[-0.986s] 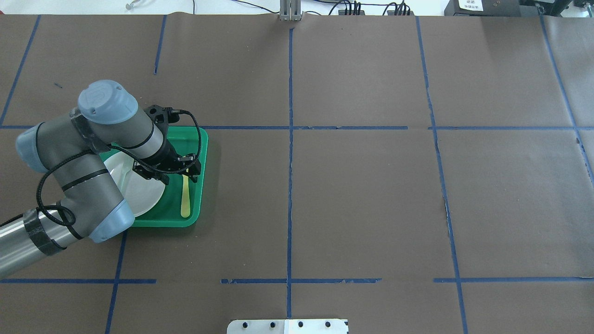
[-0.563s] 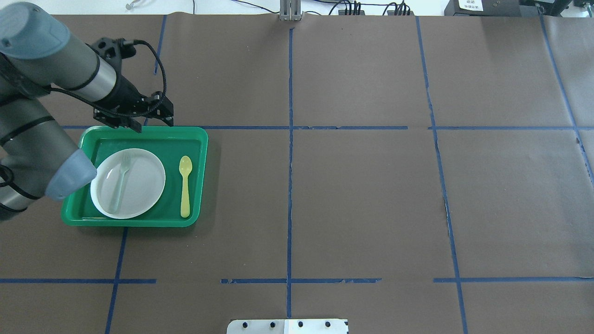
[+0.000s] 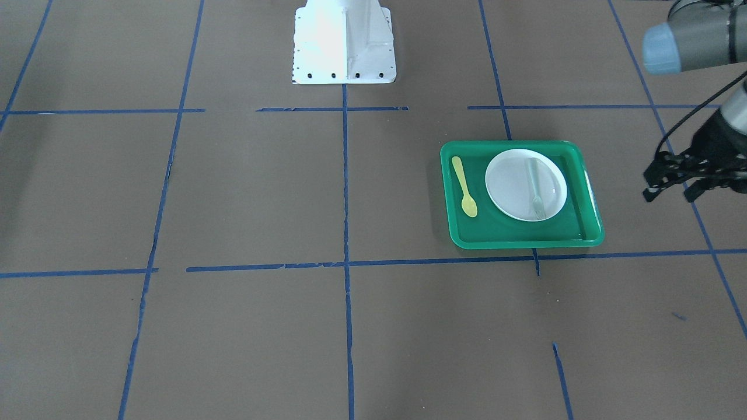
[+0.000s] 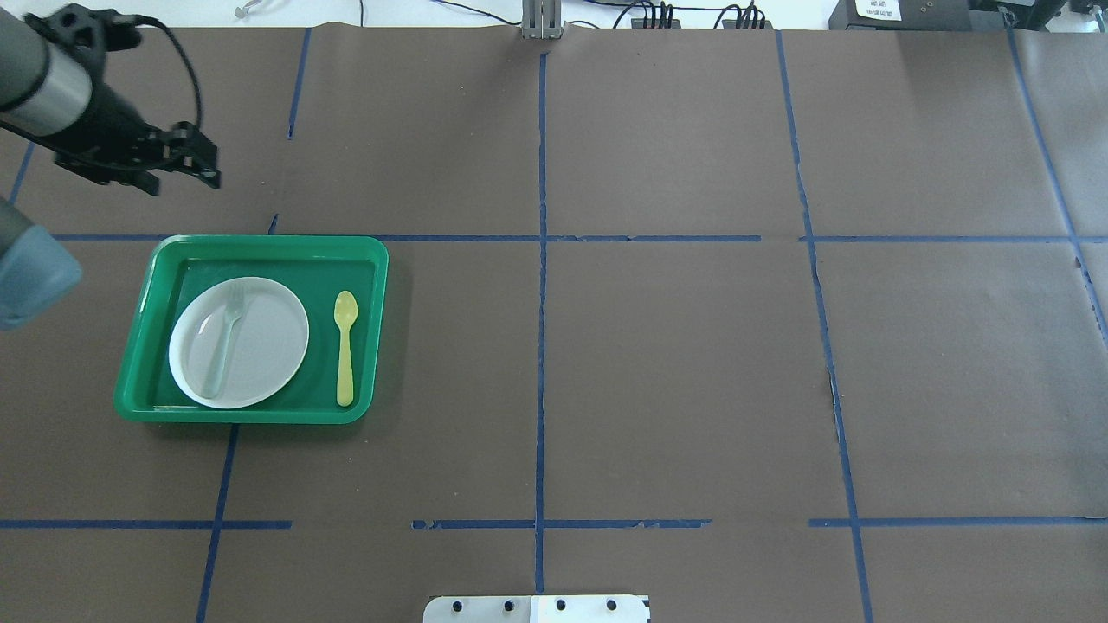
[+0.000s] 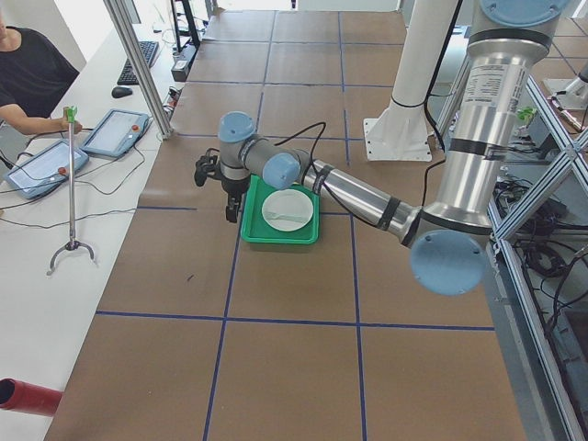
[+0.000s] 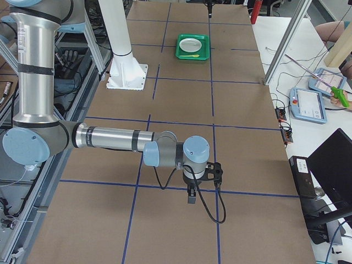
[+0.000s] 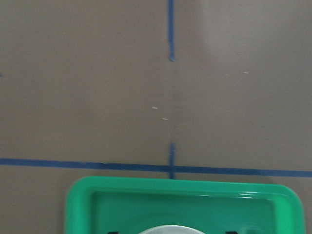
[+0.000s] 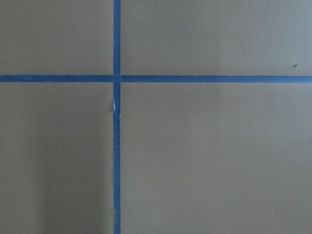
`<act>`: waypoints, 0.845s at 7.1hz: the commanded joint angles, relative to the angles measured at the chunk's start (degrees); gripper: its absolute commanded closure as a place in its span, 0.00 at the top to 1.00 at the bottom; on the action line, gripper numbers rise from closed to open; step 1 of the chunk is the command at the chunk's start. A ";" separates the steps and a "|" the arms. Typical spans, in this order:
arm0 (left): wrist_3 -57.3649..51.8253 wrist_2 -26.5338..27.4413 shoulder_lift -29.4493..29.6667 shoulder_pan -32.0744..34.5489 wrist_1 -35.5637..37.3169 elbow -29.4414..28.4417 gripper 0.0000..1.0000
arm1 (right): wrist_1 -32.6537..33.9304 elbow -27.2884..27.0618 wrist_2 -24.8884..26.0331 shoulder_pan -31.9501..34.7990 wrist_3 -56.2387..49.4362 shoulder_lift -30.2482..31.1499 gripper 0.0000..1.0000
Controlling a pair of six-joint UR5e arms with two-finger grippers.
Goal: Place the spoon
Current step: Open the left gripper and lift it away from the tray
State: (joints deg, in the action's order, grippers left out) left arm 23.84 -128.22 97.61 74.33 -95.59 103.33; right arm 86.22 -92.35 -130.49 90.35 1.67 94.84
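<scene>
Pale yellow plastic spoon (image 4: 345, 348) flat in green plastic tray (image 4: 268, 244), beside round white plate (image 4: 264, 355). Left gripper (image 4: 184, 182) off tray, jaws apart, empty. Right gripper (image 6: 191, 195) jaws: open, empty.

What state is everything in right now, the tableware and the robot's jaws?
Tray: flat on the table.
Plate: sitting in the tray.
Fork: lying on the plate.
Spoon: lying flat in the tray, beside the plate, untouched.
Left arm: jaws open, empty, clear of the tray.
Right arm: jaws open, empty.
</scene>
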 commanded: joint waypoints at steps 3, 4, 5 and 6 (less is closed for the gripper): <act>-30.66 -1.24 -4.27 20.37 5.05 -9.61 0.79 | 0.00 -0.02 -0.03 0.00 0.00 0.00 1.00; -32.52 -1.33 -4.36 21.55 5.06 -11.30 0.79 | 0.00 0.06 -0.03 0.00 0.00 0.08 1.00; -32.54 -1.33 -4.45 21.56 5.15 -11.31 0.79 | 0.00 -0.02 -0.03 0.00 0.00 0.00 1.00; -32.54 -1.33 -4.53 21.56 5.15 -11.31 0.79 | 0.00 -0.02 -0.03 0.00 0.00 0.08 1.00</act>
State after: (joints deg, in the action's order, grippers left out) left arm -8.21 -129.54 93.19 95.50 -90.51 92.38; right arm 86.22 -92.35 -130.51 90.35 1.67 94.87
